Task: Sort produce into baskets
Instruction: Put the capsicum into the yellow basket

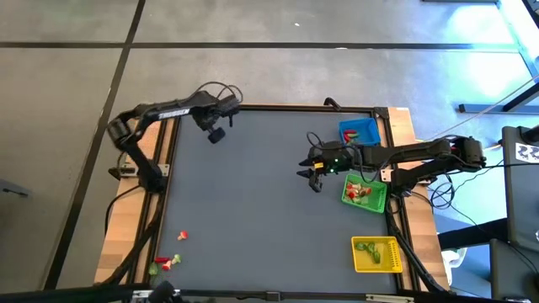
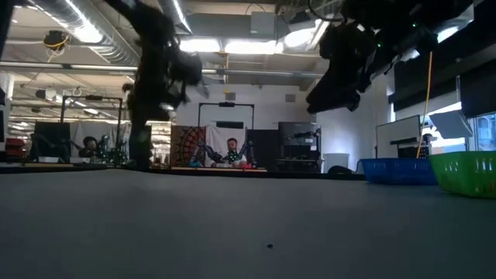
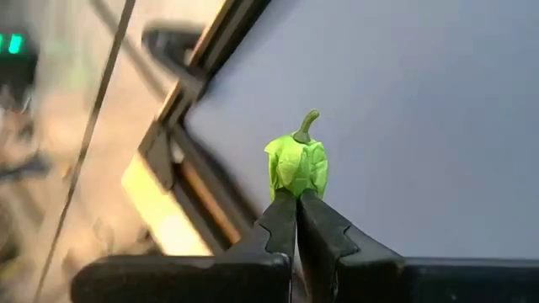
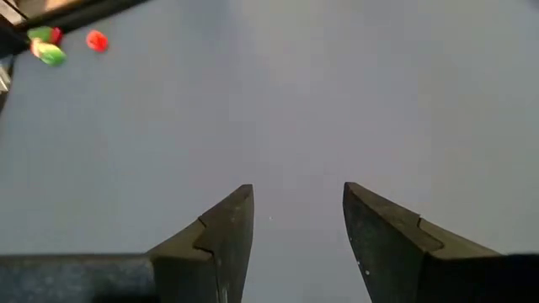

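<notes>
high view shows the left hand [image 1: 216, 135] raised near the far left corner of the dark bench [image 1: 253, 194], while the right hand [image 1: 313, 177] hangs over the bench just beside the green basket [image 1: 364, 194]. left wrist view shows the left hand [image 3: 296, 198] pinched shut on a small green pepper piece [image 3: 296, 164], stem pointing away from the fingertips, held above the bench near its edge. right wrist view shows the right hand [image 4: 295, 206] with its two fingers spread apart and nothing between them, only bare bench surface beyond.

the blue basket [image 1: 360, 132] sits at the far right of the bench, the green basket nearer with red and green pieces in it, and the yellow basket [image 1: 376, 254] nearest with a green piece inside. a few loose red and green produce pieces [image 1: 167, 259] lie at the near left corner of the bench, well apart from the baskets.
</notes>
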### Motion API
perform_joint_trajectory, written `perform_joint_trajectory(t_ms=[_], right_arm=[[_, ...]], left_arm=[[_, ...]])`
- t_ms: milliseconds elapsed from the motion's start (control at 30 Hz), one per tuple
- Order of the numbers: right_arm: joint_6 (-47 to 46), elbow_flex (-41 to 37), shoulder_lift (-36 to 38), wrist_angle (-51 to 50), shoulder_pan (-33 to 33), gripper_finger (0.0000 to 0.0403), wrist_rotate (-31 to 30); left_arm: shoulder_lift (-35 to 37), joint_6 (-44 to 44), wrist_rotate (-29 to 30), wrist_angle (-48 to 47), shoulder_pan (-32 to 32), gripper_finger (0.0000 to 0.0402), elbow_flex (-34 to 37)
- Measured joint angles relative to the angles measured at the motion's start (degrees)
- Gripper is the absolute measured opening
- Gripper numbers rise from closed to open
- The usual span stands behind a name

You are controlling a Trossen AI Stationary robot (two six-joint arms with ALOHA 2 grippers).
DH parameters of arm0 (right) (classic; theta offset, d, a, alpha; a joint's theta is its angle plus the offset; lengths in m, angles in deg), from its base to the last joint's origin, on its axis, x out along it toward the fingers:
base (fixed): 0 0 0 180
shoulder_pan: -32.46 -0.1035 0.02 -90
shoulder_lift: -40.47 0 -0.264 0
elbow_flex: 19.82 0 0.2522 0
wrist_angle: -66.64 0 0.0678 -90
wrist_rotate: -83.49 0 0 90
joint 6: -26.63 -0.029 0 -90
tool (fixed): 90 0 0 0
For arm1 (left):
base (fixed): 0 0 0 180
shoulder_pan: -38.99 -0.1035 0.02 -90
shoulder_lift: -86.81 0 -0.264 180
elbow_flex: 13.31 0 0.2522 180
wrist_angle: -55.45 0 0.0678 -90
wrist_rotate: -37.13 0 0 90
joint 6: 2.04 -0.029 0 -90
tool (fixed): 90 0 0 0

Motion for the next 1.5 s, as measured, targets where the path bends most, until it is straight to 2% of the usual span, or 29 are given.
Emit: perform_joint_trajectory(t_ms=[167,367,433,567,667,833,1267,1400,1500], right_arm=[[-0.1,0.0,0.5,3.2,0.0,0.0183,0.0],[-3.0,0.0,0.1,9.8,0.0,0.0187,0.0],[-3.1,0.0,0.1,12.2,0.0,0.0198,0.1],[-3.2,0.0,-0.2,17.2,0.0,0.0247,2.2],[-3.3,0.0,-0.3,19.8,0.0,0.028,2.5],[-2.8,0.0,-0.3,25.3,0.0,0.0293,3.7],[-0.1,0.0,-0.3,31.5,0.0,0.0216,12.0],[0.2,0.0,-0.3,31.4,0.0,0.0176,12.6],[1.3,0.0,-0.3,31.5,0.0,0.0131,12.7]], left_arm=[[9.2,-1.0,-7.5,4.7,8.8,0.0003,0.0],[16.7,-0.9,-14.4,15.9,19.9,0.0005,0.0],[17.8,-0.7,-16.2,20.5,23.1,0.0007,0.1],[18.0,-0.7,-20.3,28.8,28.3,0.0009,0.3],[17.1,-0.9,-21.0,34.6,31.5,0.0009,0.3],[15.4,-0.9,-21.1,42.3,35.4,0.0009,0.4],[9.6,-0.6,-21.1,57.0,40.1,0.001,0.5],[9.1,0.0,-21.1,59.7,40.1,0.001,0.5],[8.9,-1.2,-21.0,61.0,40.2,0.001,0.5]])
